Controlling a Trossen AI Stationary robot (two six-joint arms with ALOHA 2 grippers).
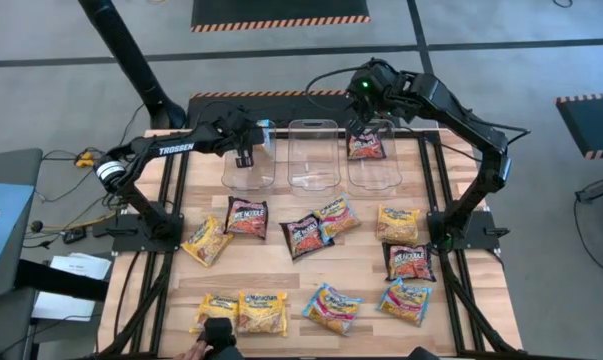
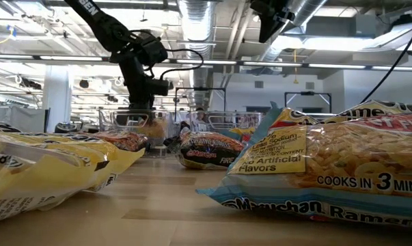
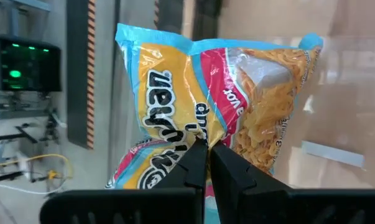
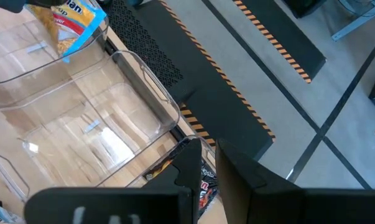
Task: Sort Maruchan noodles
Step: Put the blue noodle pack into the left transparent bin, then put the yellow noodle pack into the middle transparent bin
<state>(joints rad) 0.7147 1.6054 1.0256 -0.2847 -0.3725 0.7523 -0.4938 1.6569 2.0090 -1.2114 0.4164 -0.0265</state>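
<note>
While most of the Maruchan noodles (image 1: 311, 235) lie scattered flat across the desk (image 1: 361, 270), one light blue-pink packet (image 3: 212, 106) hangs pinched in the left claw (image 3: 209, 163), whose fingers are clamped tight on the packet's lower edge so that the bag dangles over the left clear bin (image 1: 249, 170). In my judgement it is held there, above the bin's open top, so that it can drop in as that kind's first packet. The three bins stand in a row at the far edge of the desk, presumably one for each kind, which would explain why the maroon packet (image 1: 366, 147) already lies in the right bin (image 1: 371, 160) while the middle bin (image 1: 313, 165) holds nothing I can see. The right claw (image 4: 207, 163) hovers above that right bin, just over the maroon packet and apart from it; its fingers stand a little apart with nothing between them, so it looks to have no grip on anything. The remaining packets, yellow-orange (image 1: 207, 240), maroon-black (image 1: 247, 216) and blue-pink (image 1: 331, 306), lie well apart from both claws on the near half of the desk, mixed together and not yet sorted. At the near edge a hand (image 1: 203, 350) shows.
</note>
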